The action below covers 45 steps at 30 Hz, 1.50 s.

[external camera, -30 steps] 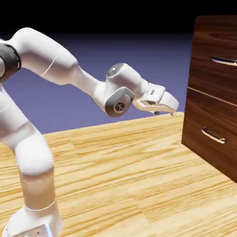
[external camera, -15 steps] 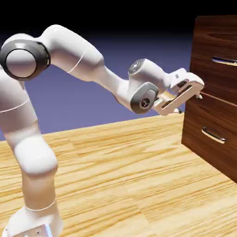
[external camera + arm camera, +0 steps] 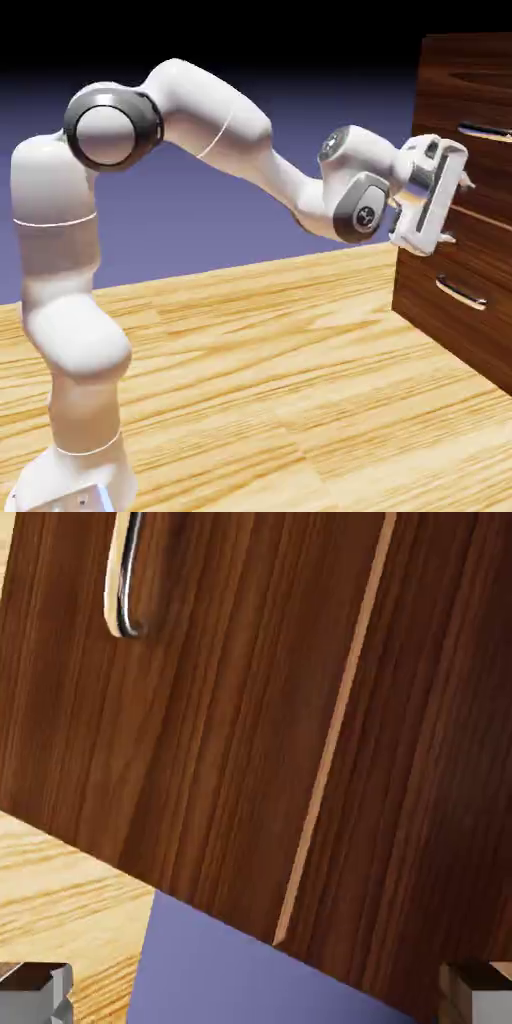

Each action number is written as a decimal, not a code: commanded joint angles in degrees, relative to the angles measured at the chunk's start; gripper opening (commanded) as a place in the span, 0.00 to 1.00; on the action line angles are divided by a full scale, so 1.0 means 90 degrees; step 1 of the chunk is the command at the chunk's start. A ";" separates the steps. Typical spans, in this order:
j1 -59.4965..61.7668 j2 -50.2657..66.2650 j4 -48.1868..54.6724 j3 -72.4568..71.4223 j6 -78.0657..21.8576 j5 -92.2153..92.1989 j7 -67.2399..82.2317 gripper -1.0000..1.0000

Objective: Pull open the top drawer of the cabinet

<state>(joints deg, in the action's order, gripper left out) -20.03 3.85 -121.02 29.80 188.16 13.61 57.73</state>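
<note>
**Open gripper at the cabinet front, nothing held**

Two grey fingertips (image 3: 35, 992) show at the bottom corners of the hand view, set far apart with only backdrop and wood between them; the jaws stand wide and hold nothing. The single gripper (image 3: 455, 210) is turned on its side in the exterior view, one finger above the other, close in front of the cabinet (image 3: 440, 270); whether it touches the wood cannot be told.

One cabinet stands on the table (image 3: 260, 360) at the right. Two drawer fronts are visible, each with one silver handle. The top drawer (image 3: 470, 100) sits flush with its handle (image 3: 485, 131) just above the gripper's upper finger. The lower drawer (image 3: 465, 320) carries its handle (image 3: 461, 292) below the gripper.

The hand view shows one handle end (image 3: 122, 582) and a pale seam between wood panels. No writing or labels are readable anywhere.
</note>
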 commanded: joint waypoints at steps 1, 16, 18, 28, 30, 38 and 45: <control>-0.0055 0.0101 0.0111 0.0082 0.0039 0.0038 0.0277 0.50; -0.0857 0.1614 0.1768 0.1318 0.0626 0.0602 0.4430 0.50; -0.0964 0.1816 0.1989 0.1482 0.0704 0.0677 0.4984 0.50; -0.1499 0.2825 0.3093 0.2306 0.1095 0.1053 0.7753 0.50; -0.1606 0.3027 0.3314 0.2471 0.1173 0.1129 0.8306 0.50; -0.2034 0.3834 0.4198 0.3130 0.1486 0.1430 1.0521 0.50; -0.2071 0.4272 0.4860 0.3261 0.1545 0.1859 1.1451 0.50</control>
<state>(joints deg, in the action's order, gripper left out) -38.68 42.30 -77.28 59.15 202.07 30.34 160.79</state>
